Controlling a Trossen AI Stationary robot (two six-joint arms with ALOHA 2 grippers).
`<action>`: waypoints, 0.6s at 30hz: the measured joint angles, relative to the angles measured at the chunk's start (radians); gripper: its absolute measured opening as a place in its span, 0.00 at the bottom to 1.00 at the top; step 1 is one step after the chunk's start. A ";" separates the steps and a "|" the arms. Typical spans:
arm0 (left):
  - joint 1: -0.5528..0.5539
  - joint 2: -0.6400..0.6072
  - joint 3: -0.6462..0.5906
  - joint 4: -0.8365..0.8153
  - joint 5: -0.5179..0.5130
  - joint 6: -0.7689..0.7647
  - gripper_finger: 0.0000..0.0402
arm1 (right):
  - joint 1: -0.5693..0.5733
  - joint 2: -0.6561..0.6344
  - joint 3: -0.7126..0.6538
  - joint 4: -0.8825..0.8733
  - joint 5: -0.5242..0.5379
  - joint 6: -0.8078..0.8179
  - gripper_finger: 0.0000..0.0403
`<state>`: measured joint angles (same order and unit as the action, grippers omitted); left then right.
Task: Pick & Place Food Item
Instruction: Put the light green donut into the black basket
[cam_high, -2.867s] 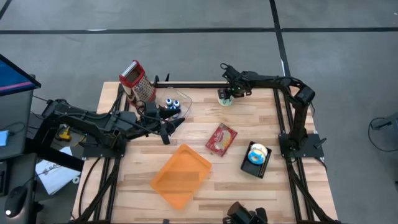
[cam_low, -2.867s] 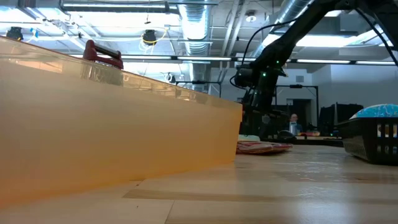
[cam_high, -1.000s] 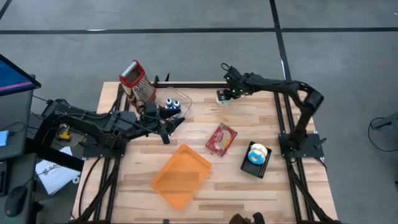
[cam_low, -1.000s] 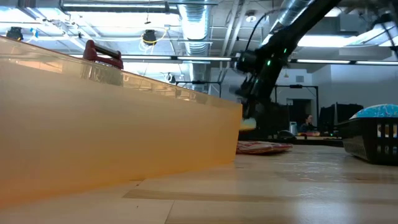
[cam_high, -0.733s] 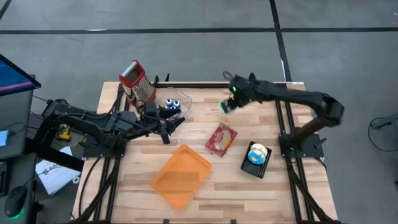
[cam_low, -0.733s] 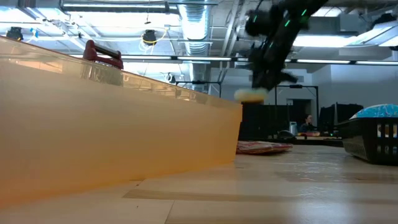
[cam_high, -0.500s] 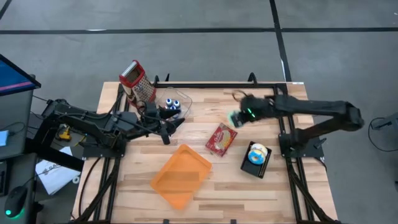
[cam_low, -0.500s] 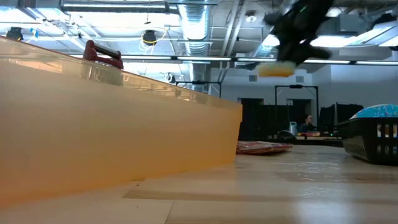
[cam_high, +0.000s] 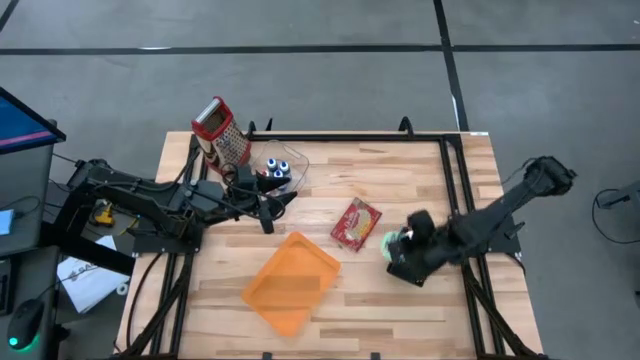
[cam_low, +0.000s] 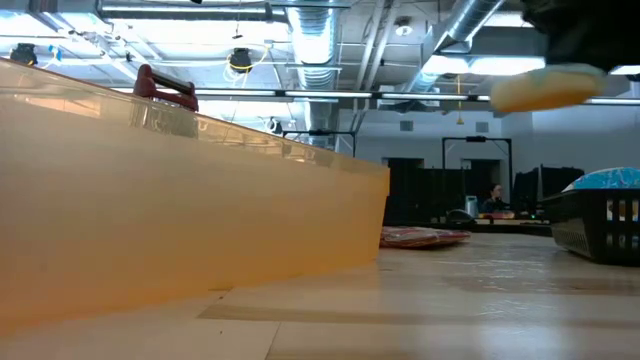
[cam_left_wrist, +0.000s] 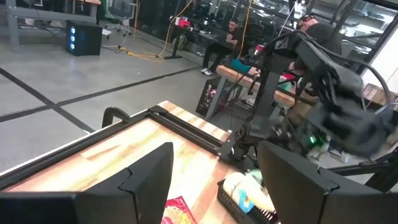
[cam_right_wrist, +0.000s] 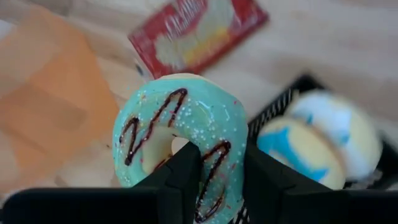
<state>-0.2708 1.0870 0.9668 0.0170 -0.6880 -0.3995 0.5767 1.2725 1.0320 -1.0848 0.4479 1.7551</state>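
A teal-frosted donut (cam_right_wrist: 186, 124) with chocolate drizzle hangs in my right gripper (cam_right_wrist: 219, 155), which is shut on it. It shows above the left edge of the black basket (cam_right_wrist: 283, 106) in the high view, as a pale green spot (cam_high: 389, 241) at my right gripper (cam_high: 397, 244). In the low view the donut (cam_low: 545, 88) floats high at the right. The basket holds blue-and-white pastries (cam_right_wrist: 323, 137). My left gripper (cam_high: 280, 200) stands open at the table's left middle, touching nothing. My right gripper pinches one side of the donut's ring (cam_right_wrist: 216, 163) between its two fingers, one finger (cam_right_wrist: 181, 171) at the hole and the other (cam_right_wrist: 264, 174) on the outer rim. The fingers slant down from above. The donut is lifted clear of table and basket, frosting toward the wrist camera.
A red snack packet (cam_high: 356, 223) lies flat at the table's middle, left of the basket. An orange tray (cam_high: 291, 282) lies at the near middle and fills the low view's left (cam_low: 190, 220). A red-handled grater (cam_high: 220, 130) and small cans (cam_high: 277, 167) stand at the far left.
My right gripper has swung fast from the table's far edge toward the near right, rising and turning at the wrist, still shut on the donut. The donut has travelled with it, clear of the table, to above the basket. The left arm has kept still.
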 joint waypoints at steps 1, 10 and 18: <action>-0.002 0.000 0.000 0.000 0.000 0.000 0.58 | 0.033 0.025 0.000 -0.001 0.006 0.049 0.24; -0.006 0.000 0.000 0.001 0.003 -0.001 0.58 | 0.262 0.185 0.000 -0.089 0.050 0.490 0.24; -0.006 0.000 0.000 0.004 0.014 -0.009 0.58 | 0.324 0.257 0.003 -0.142 0.054 0.598 0.24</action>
<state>-0.2768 1.0870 0.9668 0.0208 -0.6740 -0.4086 0.9009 1.5290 1.0351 -1.2267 0.5016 2.3528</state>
